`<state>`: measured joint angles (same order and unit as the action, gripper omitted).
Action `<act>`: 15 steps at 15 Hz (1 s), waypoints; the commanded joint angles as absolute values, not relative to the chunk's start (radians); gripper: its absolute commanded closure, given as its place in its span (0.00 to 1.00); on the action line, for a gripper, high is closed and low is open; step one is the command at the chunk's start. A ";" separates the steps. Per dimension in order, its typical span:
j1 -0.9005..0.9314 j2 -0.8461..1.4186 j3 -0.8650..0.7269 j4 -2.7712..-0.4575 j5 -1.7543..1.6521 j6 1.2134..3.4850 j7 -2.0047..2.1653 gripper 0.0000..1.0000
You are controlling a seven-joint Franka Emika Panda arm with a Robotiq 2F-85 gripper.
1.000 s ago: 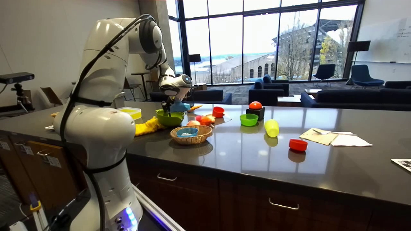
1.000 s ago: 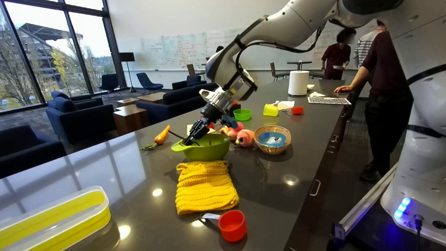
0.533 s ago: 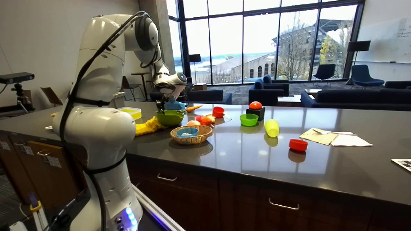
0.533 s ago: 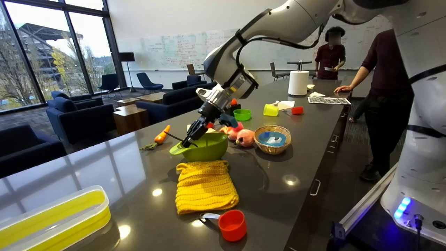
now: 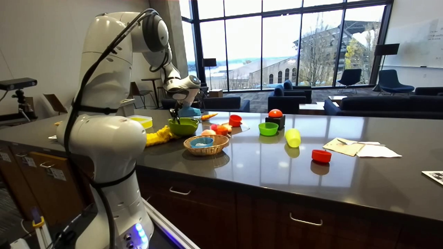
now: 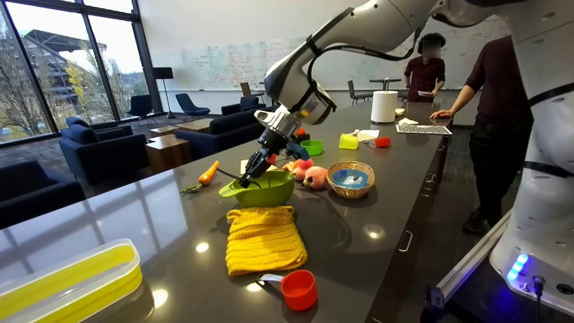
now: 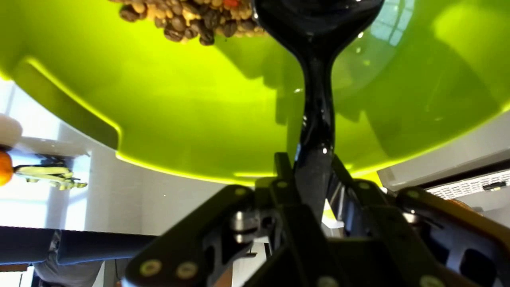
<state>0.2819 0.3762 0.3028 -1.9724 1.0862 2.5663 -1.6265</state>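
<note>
My gripper point(image 7: 312, 169) is shut on the handle of a black spoon point(image 7: 318, 87). The spoon's head reaches into a lime-green bowl point(image 7: 171, 119); its far end is cut off by the frame edge. Beans and seeds point(image 7: 191, 20) lie in the bowl beside the spoon head. I cannot tell if the spoon touches the bowl's floor. In both exterior views the gripper point(image 6: 245, 183) point(image 5: 176, 119) is tilted down at the rim of the green bowl point(image 6: 269, 195) point(image 5: 184, 128). The spoon's thin handle point(image 6: 226, 172) sticks out towards a toy carrot point(image 6: 209, 174).
A yellow knitted cloth point(image 6: 267, 242) lies before the bowl, with a red measuring cup point(image 6: 299, 290) and a yellow container point(image 6: 76, 282). Pink plush toys point(image 6: 316, 177) and a wicker basket point(image 6: 354, 193) stand close beside the bowl. A person point(image 6: 497, 89) leans on the counter.
The gripper, with the spoon, has shifted slightly away and up, then a little back over the bowl. The bowl has moved a tiny bit. People in the background have moved.
</note>
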 commanded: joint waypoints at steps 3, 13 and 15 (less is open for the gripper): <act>0.299 0.253 0.309 -2.095 0.987 2.609 -1.479 0.45; 0.370 -0.098 0.381 -2.266 0.544 2.597 -1.009 0.00; 0.353 -0.184 0.367 -2.277 0.410 2.586 -0.830 0.00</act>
<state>0.3676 -0.0321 0.3851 -2.2158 0.5488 2.6007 -1.0242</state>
